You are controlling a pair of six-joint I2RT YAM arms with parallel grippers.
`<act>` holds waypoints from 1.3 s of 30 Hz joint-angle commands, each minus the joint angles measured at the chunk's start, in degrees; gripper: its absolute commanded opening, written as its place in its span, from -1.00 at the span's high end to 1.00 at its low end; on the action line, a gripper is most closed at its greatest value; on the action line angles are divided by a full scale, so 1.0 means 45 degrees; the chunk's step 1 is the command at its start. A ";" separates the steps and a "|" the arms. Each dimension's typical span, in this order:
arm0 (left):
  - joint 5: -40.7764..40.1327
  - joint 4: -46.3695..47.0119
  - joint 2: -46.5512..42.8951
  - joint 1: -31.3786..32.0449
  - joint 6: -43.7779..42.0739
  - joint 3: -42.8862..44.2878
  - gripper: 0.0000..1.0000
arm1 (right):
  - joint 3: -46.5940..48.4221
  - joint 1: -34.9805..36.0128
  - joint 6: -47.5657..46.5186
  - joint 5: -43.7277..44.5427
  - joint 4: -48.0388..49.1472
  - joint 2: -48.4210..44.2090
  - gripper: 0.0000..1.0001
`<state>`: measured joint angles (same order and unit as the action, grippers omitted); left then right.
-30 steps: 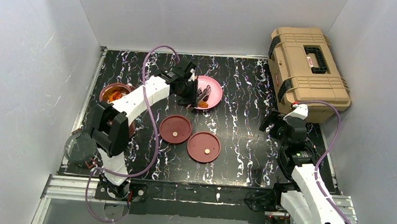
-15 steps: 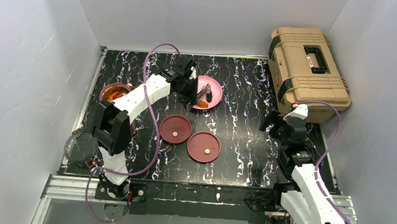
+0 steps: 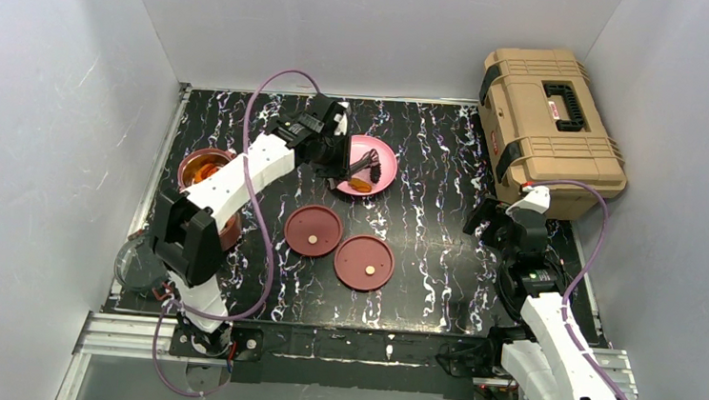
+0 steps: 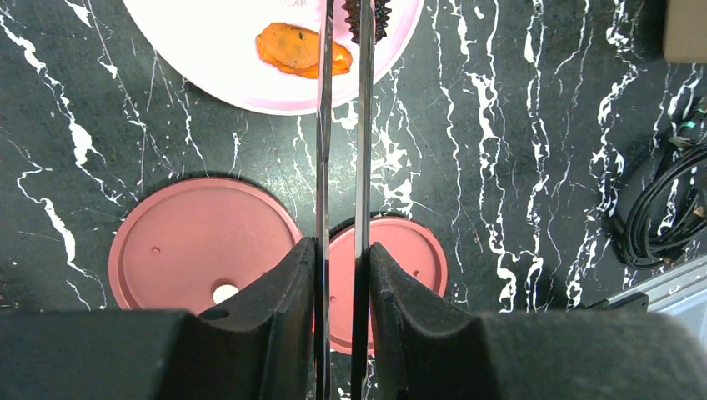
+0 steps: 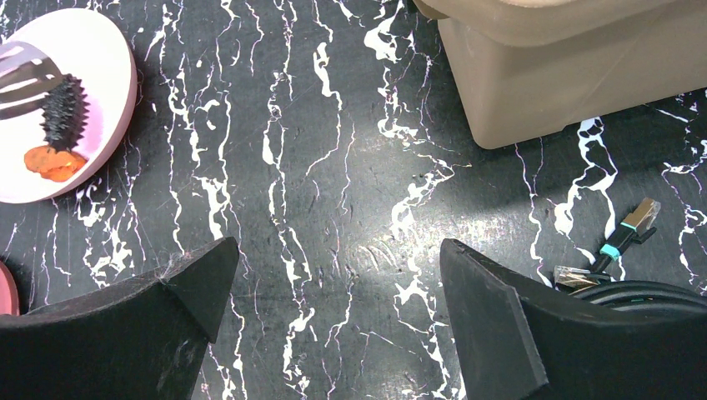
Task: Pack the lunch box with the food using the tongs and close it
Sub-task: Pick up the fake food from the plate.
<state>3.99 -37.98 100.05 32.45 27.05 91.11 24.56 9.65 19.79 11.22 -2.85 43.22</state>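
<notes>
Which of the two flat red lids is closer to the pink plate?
The left lid is closer: it lies just below the pink plate in the top view. The right lid sits farther off, lower in that view.

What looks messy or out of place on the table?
Nothing is spilled or broken. The one odd thing is a loose cable lying on the table near the tan toolbox, its plug end stuck into nothing. The food sits tidily on the pink plate.
</notes>
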 commanded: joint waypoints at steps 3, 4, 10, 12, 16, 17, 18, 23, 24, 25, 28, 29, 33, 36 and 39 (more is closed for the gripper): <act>-0.0483 -0.0076 -0.1733 -0.0042 -0.0276 -0.0281 0.85 | 0.0070 -0.0016 0.0114 0.0107 0.0517 -0.0073 -1.00; -0.0592 -0.0076 -0.1839 -0.0042 -0.0313 -0.0302 0.85 | 0.0070 -0.0016 0.0119 0.0111 0.0517 -0.0064 -1.00; -0.0680 -0.0691 -0.2281 -0.0508 -0.0578 -0.0162 0.86 | 0.0146 -0.0016 0.0066 0.0174 0.0387 -0.0158 -1.00; -0.0360 -0.0864 -0.2627 -0.0930 -0.0641 -0.0308 0.86 | 0.0167 -0.0016 0.0050 0.0222 0.0326 -0.0212 -1.00; -0.0180 -0.1740 -0.3565 -0.1682 -0.1192 -0.0386 0.86 | 0.0130 -0.0016 0.0053 0.0230 0.0344 -0.0280 -1.00; -0.0024 -0.1962 -0.3796 -0.1961 -0.1370 -0.0442 0.86 | 0.0129 -0.0016 0.0055 0.0215 0.0358 -0.0268 -1.00; 0.0083 -0.2182 -0.4050 -0.2289 -0.1532 -0.0503 0.86 | 0.0129 -0.0016 0.0055 0.0208 0.0358 -0.0259 -1.00; 0.0015 -0.3521 -0.5197 -0.4210 -0.2509 -0.0799 0.87 | 0.0129 -0.0016 0.0057 0.0202 0.0419 -0.0165 -1.00; 0.0022 -0.3708 -0.5411 -0.4596 -0.2647 -0.0908 0.87 | 0.0129 -0.0016 0.0063 0.0187 0.0436 -0.0139 -1.00; 0.0072 -0.3851 -0.5646 -0.5040 -0.2717 -0.1011 0.87 | 0.0119 -0.0016 0.0083 0.0175 0.0453 -0.0136 -1.00; 0.0036 -0.4264 -0.6236 -0.6303 -0.2886 -0.1265 0.87 | 0.0129 -0.0018 0.0085 0.0180 0.0461 -0.0075 -1.00; -0.0044 -0.4404 -0.6376 -0.6731 -0.2971 -0.1321 0.87 | 0.0124 -0.0016 0.0076 0.0196 0.0458 -0.0084 -1.00; -0.0196 -0.4412 -0.6880 -0.8805 -0.3278 -0.1836 0.87 | 0.0129 -0.0016 0.0092 0.0154 0.0477 -0.0099 -1.00; -0.0684 -0.4146 -0.7002 -0.9425 -0.3373 -0.2409 0.88 | 0.0129 -0.0015 0.0075 0.0128 0.0497 -0.0080 -1.00; -0.1640 -0.3432 -0.7095 -0.9605 -0.3384 -0.3017 0.89 | 0.0129 -0.0025 0.0075 0.0134 0.0477 -0.0120 -1.00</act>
<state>0.67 -55.90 69.76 -9.96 13.37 80.12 24.56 9.65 19.77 11.42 -2.87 42.81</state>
